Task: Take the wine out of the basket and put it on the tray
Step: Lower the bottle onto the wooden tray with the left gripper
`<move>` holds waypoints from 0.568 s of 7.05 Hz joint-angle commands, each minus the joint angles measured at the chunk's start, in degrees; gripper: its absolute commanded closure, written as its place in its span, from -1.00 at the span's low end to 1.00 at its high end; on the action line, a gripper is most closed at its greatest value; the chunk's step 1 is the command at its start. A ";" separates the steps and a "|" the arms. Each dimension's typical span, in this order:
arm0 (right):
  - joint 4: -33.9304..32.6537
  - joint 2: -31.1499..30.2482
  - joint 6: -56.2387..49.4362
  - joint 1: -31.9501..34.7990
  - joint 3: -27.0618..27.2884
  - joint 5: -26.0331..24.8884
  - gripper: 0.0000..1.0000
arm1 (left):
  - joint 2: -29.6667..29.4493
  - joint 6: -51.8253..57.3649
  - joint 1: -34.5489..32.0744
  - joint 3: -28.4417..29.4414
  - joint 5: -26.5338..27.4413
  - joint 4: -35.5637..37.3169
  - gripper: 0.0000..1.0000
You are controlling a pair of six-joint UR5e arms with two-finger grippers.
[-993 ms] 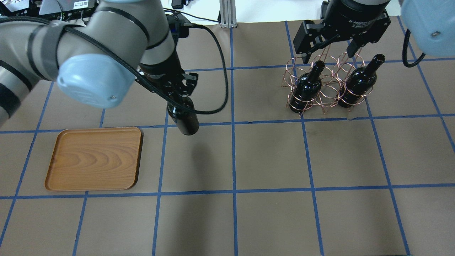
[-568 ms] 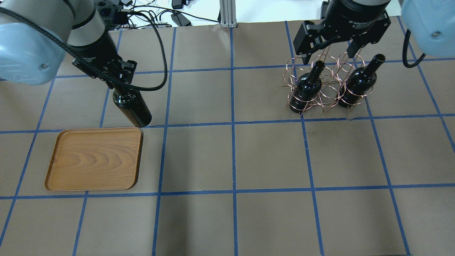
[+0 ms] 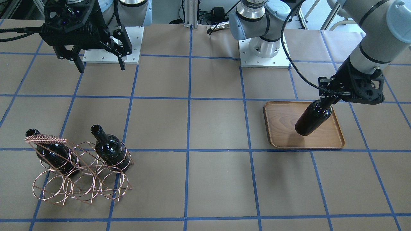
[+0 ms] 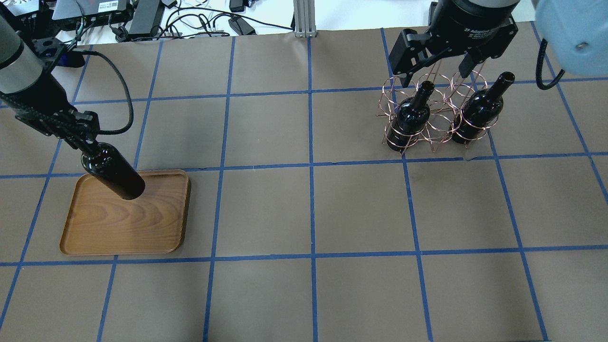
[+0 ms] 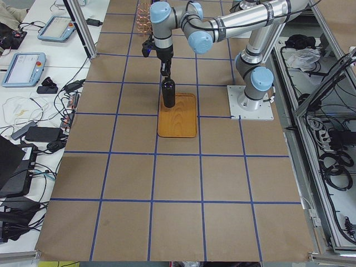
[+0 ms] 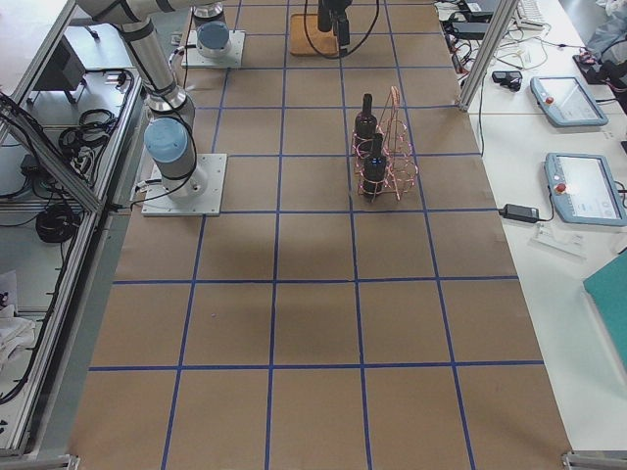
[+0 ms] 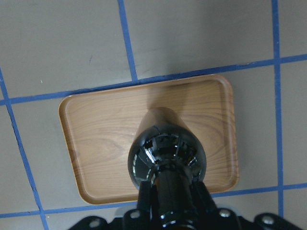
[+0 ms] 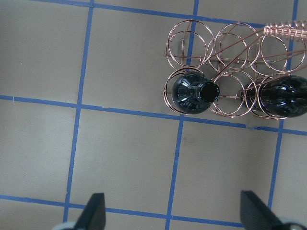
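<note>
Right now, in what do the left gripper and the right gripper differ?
The left gripper is shut on the neck of a wine bottle; the right gripper is open and empty. The left gripper is over the tray; the right gripper hangs clear of the basket. Both point downward.

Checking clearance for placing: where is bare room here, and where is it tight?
The flat brown wooden tray is bare around the glossy black wine bottle held by the left pincer. The brown table between tray and copper wire basket is free. Crowded: the basket, two more bottles inside, right pincer high above.
</note>
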 commanded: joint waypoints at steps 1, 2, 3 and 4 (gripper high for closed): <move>-0.03 -0.91 -0.42 -0.03 0.01 0.00 -1.00 | 0.61 2.03 3.74 -3.35 -0.69 1.42 1.00; -0.03 -0.92 0.02 -0.03 0.01 -0.18 -1.00 | 0.71 2.73 4.18 -3.98 -0.61 3.08 1.00; 0.23 -0.92 0.28 -0.03 0.10 -0.44 -1.00 | 0.71 2.91 4.71 -3.98 -0.69 3.01 1.00; 0.15 -1.00 0.29 -0.03 0.45 -0.36 -1.00 | 0.53 3.70 4.97 -4.07 -0.87 3.01 1.00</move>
